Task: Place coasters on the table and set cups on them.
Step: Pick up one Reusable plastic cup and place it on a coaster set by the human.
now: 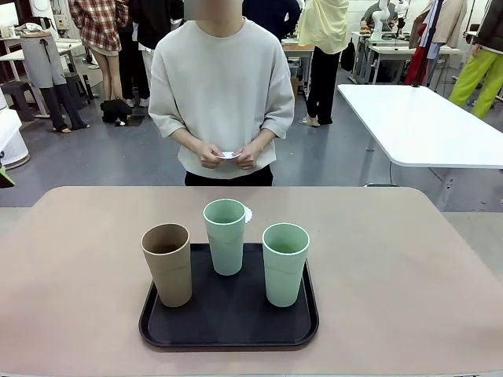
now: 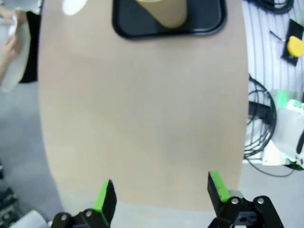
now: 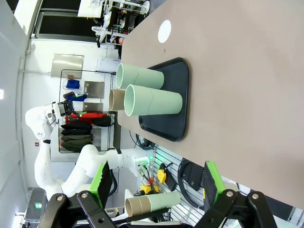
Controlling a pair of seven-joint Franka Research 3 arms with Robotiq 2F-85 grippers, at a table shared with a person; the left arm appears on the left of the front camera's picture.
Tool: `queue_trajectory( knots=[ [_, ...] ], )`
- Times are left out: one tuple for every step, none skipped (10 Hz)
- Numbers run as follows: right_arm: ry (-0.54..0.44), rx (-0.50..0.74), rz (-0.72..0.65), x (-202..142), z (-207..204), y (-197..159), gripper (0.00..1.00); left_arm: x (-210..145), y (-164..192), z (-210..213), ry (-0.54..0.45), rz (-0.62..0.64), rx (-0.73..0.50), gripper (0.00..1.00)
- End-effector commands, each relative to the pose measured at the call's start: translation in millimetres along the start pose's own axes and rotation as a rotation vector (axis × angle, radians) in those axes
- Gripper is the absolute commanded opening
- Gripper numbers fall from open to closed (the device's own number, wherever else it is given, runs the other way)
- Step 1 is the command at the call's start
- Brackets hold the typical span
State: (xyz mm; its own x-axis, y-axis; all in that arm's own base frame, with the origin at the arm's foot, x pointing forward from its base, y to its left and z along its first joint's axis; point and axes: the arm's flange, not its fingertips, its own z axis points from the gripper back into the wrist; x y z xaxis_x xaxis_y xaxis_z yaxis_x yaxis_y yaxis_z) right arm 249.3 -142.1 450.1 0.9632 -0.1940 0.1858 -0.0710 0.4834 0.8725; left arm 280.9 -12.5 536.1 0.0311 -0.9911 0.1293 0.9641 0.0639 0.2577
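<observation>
Three cups stand upright on a black tray (image 1: 228, 334) on the table (image 1: 78, 267): a brown cup (image 1: 167, 263) at the left, a pale green cup (image 1: 225, 236) in the middle and another green cup (image 1: 285, 263) at the right. One white coaster (image 1: 247, 214) lies on the table just behind the middle cup, partly hidden by it. The person at the far side holds more white coasters (image 1: 228, 155) in both hands. My left gripper (image 2: 160, 192) is open above the table's edge, far from the tray (image 2: 209, 26) and brown cup (image 2: 164, 13). My right gripper (image 3: 156, 183) is open and holds nothing, apart from the cups (image 3: 154, 102) and coaster (image 3: 164, 31).
Bare tabletop (image 2: 142, 118) lies all around the tray. A white table (image 1: 416, 118) stands beyond at the far right. Cables and a yellow object (image 2: 295, 45) lie off the table's near side. A stack of brown and pale green cups lies below the table edge.
</observation>
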Motion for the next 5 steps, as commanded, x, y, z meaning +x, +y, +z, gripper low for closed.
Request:
queue_trajectory(
  knots=[
    [0.001, 0.016, 0.001, 1, -1, 0, 1.0, 0, 1, 3, -0.004, 0.002, 0.02, 1.0],
    [0.001, 0.016, 0.001, 1, -1, 0, 1.0, -10, 19, -6, -0.177, 0.004, -0.072, 1.0],
    [0.001, 0.016, 0.001, 1, -1, 0, 1.0, -22, 38, -18, -0.328, 0.048, -0.091, 1.0],
    [0.001, 0.016, 0.001, 1, -1, 0, 1.0, -36, 47, -28, -0.469, 0.079, -0.153, 1.0],
    [0.001, 0.016, 0.001, 1, -1, 0, 1.0, -48, 54, -45, -0.618, 0.062, -0.168, 1.0]
  ],
)
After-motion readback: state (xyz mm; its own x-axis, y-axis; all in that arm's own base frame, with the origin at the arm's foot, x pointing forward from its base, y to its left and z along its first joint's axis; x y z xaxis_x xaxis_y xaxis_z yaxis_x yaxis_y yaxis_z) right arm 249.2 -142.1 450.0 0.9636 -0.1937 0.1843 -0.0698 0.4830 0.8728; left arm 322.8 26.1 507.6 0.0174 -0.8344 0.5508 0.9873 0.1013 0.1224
